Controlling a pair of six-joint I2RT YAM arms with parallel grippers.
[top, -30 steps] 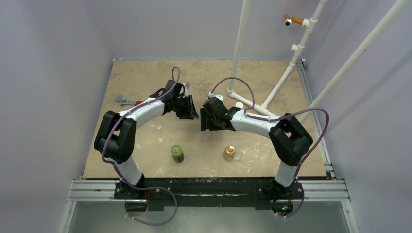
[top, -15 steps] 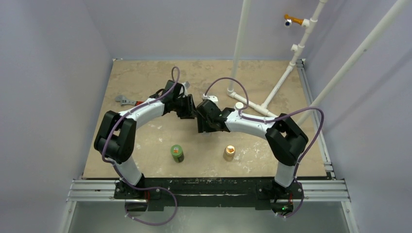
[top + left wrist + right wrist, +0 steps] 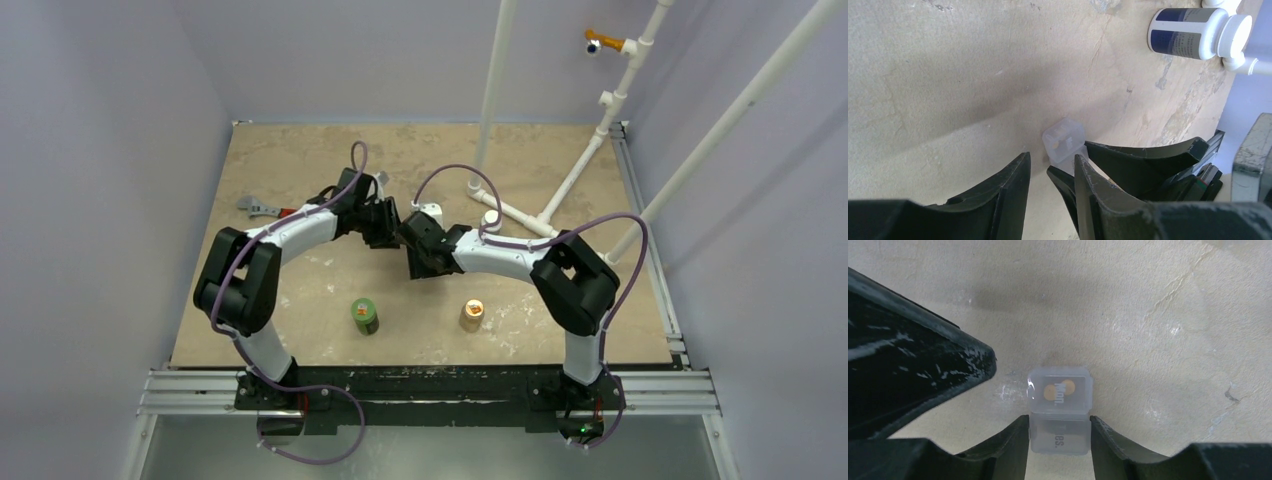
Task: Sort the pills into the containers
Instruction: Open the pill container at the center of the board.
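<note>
The container [image 3: 1060,410] is a small clear pill case lying flat on the table, with lids marked for days. Two round orange-tan pills [image 3: 1058,390] sit in its far compartment. My right gripper [image 3: 1059,422] has a finger pressed against each side of the near compartment, shut on the case. The left wrist view shows the same container [image 3: 1064,142] just beyond my left gripper [image 3: 1051,157], which stands open with only bare table between its fingers. From above, the left gripper [image 3: 385,232] and right gripper [image 3: 412,250] nearly meet at mid-table and hide the case.
A green bottle [image 3: 364,315] and a tan-orange bottle [image 3: 471,315] stand near the front. A white, white-capped bottle [image 3: 1193,32] stands by the white pipe frame [image 3: 520,210] at the back right. A wrench [image 3: 262,209] lies at the left.
My right gripper has moved left toward the left gripper, and its jaws have narrowed onto the case. The left arm has hardly moved.
</note>
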